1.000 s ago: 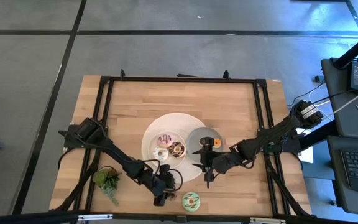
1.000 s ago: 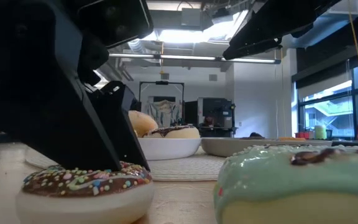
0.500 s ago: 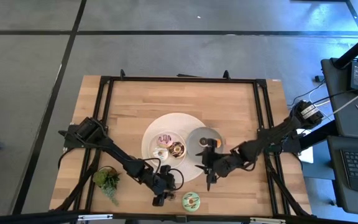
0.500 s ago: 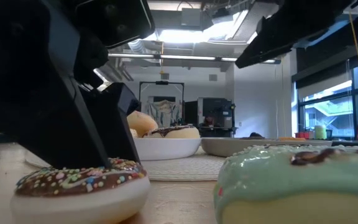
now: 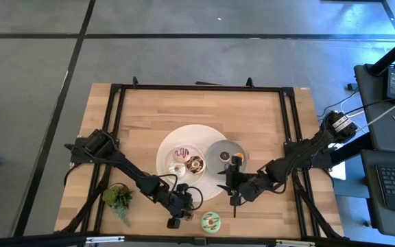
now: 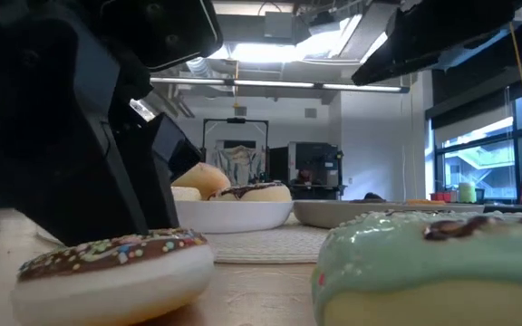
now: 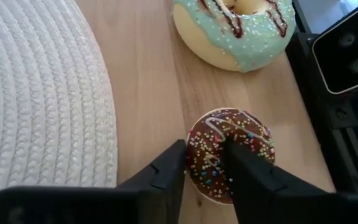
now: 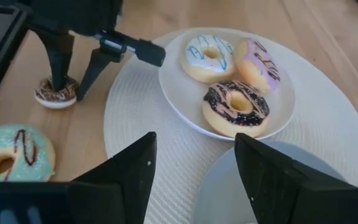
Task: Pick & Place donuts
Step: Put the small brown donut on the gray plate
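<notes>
A grey floor (image 5: 40, 103) crossed by dark seams surrounded the wooden counter (image 5: 197, 113). Beyond it, ceiling light strips (image 6: 279, 86) glowed above a dark cabinet (image 6: 311, 167), and tall windows (image 6: 474, 163) stood along one side wall.

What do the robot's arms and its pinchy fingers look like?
Both arms are black, jointed, with cables running along them. The left gripper and the right gripper each have two flat, matte black fingers like wedges. The right arm has a silvery round joint at its base.
</notes>
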You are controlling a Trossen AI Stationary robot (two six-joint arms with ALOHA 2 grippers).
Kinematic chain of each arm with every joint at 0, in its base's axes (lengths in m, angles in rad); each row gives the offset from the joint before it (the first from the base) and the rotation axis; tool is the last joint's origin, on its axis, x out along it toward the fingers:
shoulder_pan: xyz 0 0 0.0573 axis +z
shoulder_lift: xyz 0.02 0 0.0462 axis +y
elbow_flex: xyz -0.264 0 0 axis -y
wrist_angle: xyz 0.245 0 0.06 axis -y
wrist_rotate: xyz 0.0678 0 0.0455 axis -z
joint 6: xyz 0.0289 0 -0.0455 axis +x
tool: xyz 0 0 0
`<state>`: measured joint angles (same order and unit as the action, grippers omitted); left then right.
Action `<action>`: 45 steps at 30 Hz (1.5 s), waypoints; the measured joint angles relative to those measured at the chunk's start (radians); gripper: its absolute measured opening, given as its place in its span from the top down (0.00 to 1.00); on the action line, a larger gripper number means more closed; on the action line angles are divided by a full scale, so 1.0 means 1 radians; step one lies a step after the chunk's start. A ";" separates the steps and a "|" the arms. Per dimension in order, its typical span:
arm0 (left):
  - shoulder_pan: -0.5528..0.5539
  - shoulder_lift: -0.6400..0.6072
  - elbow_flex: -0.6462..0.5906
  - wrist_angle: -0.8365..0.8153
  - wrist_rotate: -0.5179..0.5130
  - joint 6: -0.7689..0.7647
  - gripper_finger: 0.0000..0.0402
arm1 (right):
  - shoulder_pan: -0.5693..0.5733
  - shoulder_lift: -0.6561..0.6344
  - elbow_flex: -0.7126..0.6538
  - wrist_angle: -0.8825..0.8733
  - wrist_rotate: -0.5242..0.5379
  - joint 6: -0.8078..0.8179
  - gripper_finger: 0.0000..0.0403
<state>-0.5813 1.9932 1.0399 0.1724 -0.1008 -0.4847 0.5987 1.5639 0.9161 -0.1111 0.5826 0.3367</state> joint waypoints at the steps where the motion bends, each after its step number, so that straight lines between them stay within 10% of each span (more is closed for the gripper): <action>1: 0.000 0.001 0.003 0.002 0.000 0.000 0.76 | 0.001 0.000 0.000 0.011 0.000 0.000 0.46; 13: 0.056 -0.157 0.108 -0.152 -0.028 0.214 0.93 | 0.000 -0.005 0.000 0.193 0.035 -0.160 0.46; 18: 0.066 -0.325 0.106 -0.409 -0.485 0.173 0.96 | 0.001 -0.018 0.000 0.201 0.160 -0.182 0.46; 26: 0.067 -0.396 0.075 -0.305 -1.134 0.186 0.92 | -0.065 0.015 0.000 0.296 0.273 -0.161 0.46; 45: 0.063 -0.382 0.075 -0.196 -1.111 0.425 0.94 | -0.218 0.026 0.000 0.574 -0.001 -0.211 0.52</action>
<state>-0.5186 1.6112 1.1145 -0.0239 -1.2121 -0.0596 0.3802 1.5894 0.9161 0.4627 0.5821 0.1256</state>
